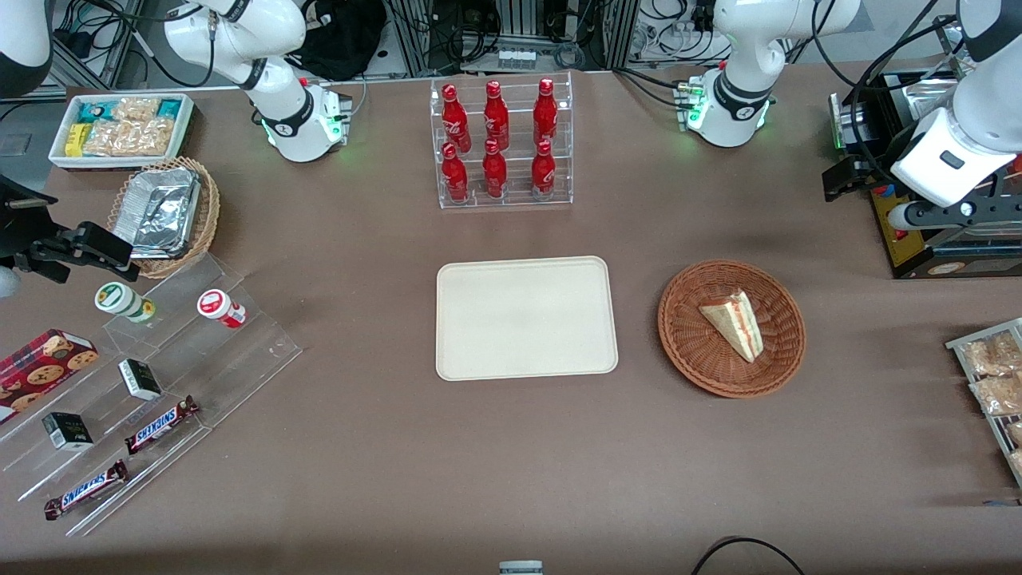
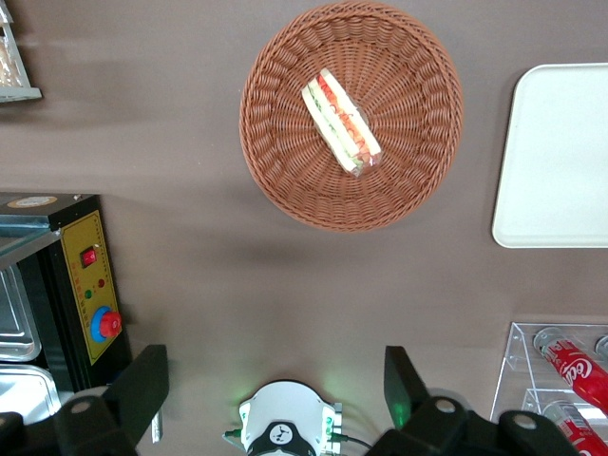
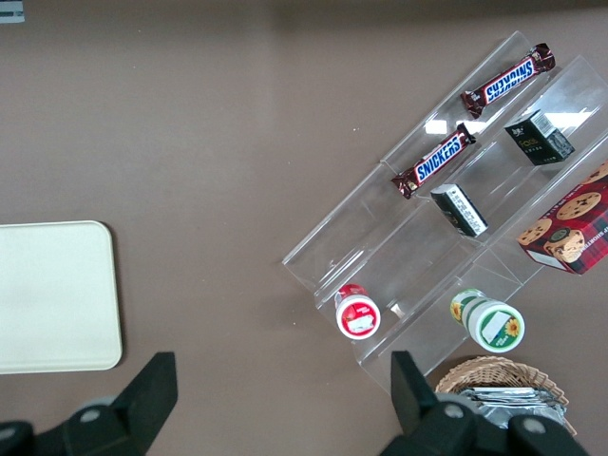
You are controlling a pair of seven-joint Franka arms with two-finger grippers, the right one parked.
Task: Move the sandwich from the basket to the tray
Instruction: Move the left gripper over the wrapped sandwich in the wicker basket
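The front view looks down over the whole table, while the left wrist view looks straight down from high above, sharing the basket [image 1: 731, 327] [image 2: 351, 115] and tray [image 1: 526, 317] [image 2: 556, 157] from behind its gripper [image 2: 275, 380].

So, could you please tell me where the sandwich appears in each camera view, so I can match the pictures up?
Front view: the sandwich lies in the round wicker basket, beside the cream tray, toward the working arm's end.
Left wrist view: the sandwich lies in the basket, seen from above; the gripper is open, high over the table.
Right wrist view: not in it.
Shared landmark: the tray, in all three.
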